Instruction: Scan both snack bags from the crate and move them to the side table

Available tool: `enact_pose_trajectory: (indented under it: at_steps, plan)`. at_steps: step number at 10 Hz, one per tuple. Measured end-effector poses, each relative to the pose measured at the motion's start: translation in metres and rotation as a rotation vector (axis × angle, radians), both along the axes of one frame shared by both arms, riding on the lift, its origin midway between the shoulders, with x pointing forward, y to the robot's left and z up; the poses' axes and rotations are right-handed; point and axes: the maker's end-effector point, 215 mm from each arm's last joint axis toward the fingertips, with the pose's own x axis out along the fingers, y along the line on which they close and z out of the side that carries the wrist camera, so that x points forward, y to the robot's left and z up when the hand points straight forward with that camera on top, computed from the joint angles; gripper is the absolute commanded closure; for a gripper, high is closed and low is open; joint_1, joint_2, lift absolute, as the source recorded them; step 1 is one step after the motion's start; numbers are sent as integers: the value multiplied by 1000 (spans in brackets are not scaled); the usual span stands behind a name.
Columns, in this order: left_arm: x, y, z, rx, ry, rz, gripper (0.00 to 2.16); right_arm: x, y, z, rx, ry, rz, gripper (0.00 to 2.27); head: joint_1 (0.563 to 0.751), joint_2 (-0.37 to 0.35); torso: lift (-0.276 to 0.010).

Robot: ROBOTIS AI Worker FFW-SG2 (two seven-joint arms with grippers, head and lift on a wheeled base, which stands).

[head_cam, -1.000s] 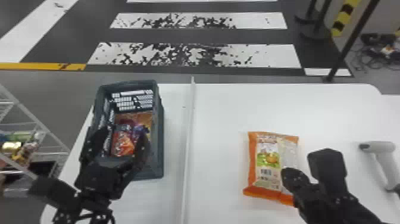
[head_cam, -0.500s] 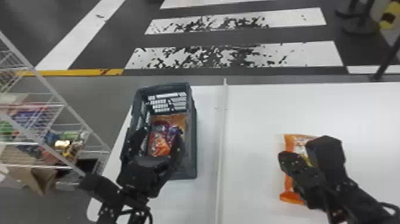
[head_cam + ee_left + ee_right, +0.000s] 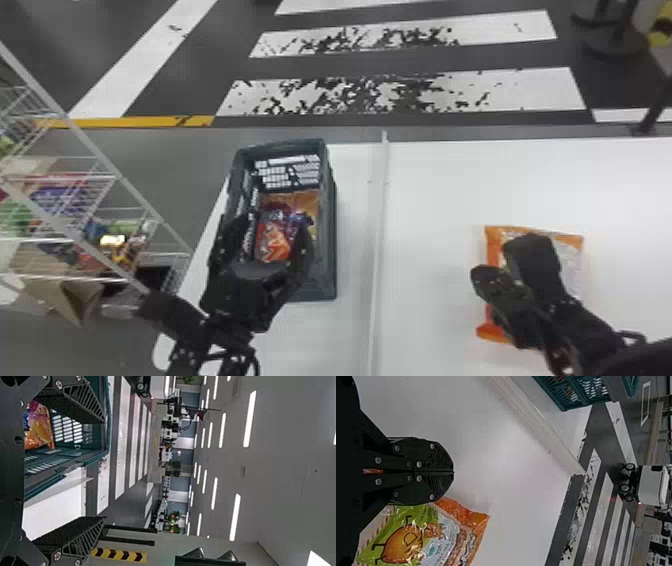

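Over the near part of the dark crate [image 3: 327, 220], my left gripper [image 3: 274, 231] stands open, its fingers apart. A red-and-purple snack bag [image 3: 274, 242] lies inside, with orange packaging [image 3: 302, 200] behind it. In the left wrist view, the open gripper [image 3: 104, 470] has nothing between its fingers, and the crate [image 3: 107, 427] and a colourful bag [image 3: 39, 427] are off to one side. My right gripper [image 3: 507, 261] is over an orange snack bag [image 3: 492, 245] on the white table. The right wrist view has that gripper [image 3: 453, 471] shut and empty, beside the bag [image 3: 431, 534].
A raised white strip [image 3: 378, 240] divides the white table [image 3: 430, 200] between crate and orange bag. Left of the table stands a wire rack [image 3: 115, 175] holding assorted goods. Beyond the far table edge lies a striped floor [image 3: 400, 92].
The head view has turned left, bringing in the rack and losing a white handheld scanner at the right. My right gripper has shifted left over the orange bag; the left one stays at the crate.
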Motion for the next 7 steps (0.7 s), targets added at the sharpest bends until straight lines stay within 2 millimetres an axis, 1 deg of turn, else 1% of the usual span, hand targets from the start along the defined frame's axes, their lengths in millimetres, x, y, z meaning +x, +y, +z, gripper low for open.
enact_pose_trajectory:
  at_steps: [3,5,7]
  plan:
    - [0,0,0,1,0,-1,134,6,-11,-11,-23,14,-12,2250,695,219,-75]
    - [1,0,-1,1,3,-1,134,8,-24,-14,-38,15,-25,2250,695,197,-75]
    - [2,0,0,1,2,-2,134,11,-42,-17,-58,16,-38,2250,695,171,-75]
